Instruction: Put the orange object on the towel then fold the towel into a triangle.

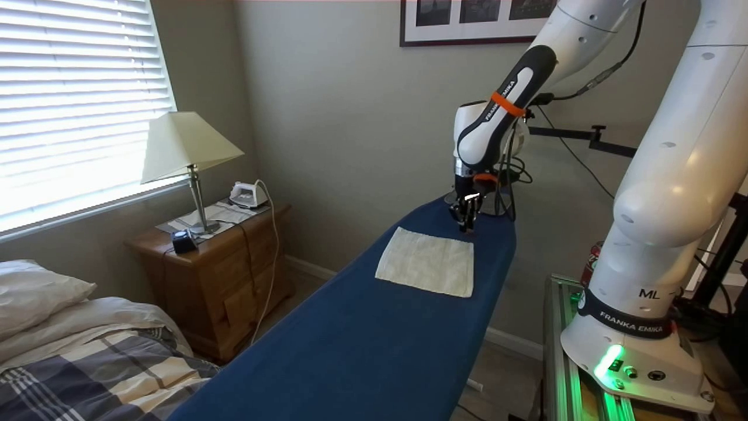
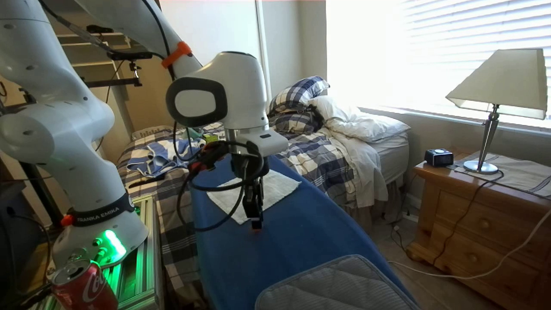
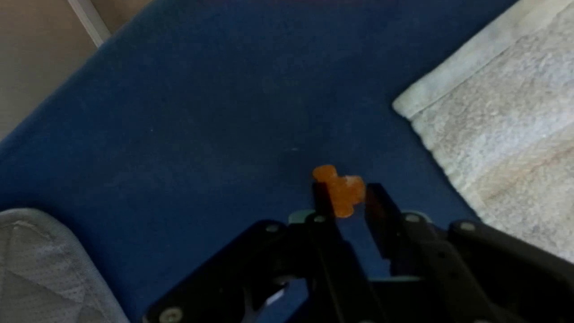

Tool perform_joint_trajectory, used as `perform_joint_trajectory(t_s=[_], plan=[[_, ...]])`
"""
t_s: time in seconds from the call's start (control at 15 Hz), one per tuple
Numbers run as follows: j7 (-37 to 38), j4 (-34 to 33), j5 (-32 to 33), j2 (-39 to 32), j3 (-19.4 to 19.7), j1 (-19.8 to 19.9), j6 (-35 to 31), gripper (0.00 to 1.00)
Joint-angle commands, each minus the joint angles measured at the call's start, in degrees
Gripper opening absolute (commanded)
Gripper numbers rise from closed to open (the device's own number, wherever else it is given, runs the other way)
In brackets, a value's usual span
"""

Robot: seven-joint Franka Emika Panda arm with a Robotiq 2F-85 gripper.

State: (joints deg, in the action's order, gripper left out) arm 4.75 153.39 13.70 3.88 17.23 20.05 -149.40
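Against the blue ironing board (image 3: 215,148), left to right in the wrist view, show one grey quilted pad (image 3: 45,269), one orange object (image 3: 343,190), knobbly with rounded lobes, between the tips of two slightly parted fingers (image 3: 383,215), though I cannot tell whether they grip it, and one pale towel (image 3: 515,134), spread flat.

Pretty clearly a home bedroom: rumpled bed (image 2: 384,153) with plaid covers (image 2: 316,167), wooden nightstand (image 1: 210,283) carrying a lamp (image 1: 190,146) and iron (image 1: 248,196), window blinds (image 1: 76,99).
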Motion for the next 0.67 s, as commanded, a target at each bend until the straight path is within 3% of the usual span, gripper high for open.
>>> perform_joint_trajectory(t_s=[0.0, 0.33, 0.4, 0.47, 0.6], plan=[[0.93, -0.48, 1.8, 1.98, -0.96, -0.69, 2.63, 0.22], [0.71, -1.09, 1.52, 2.13, -1.8, -1.03, 3.83, 0.21], [0.4, -1.1, 1.11, 2.04, -1.8, -1.07, 3.97, 0.46], [0.36, -1.0, 1.13, 2.0, -1.82, -1.07, 4.01, 0.47], [0.28, -0.78, 1.09, 1.86, -1.76, -1.04, 4.35, 0.6]])
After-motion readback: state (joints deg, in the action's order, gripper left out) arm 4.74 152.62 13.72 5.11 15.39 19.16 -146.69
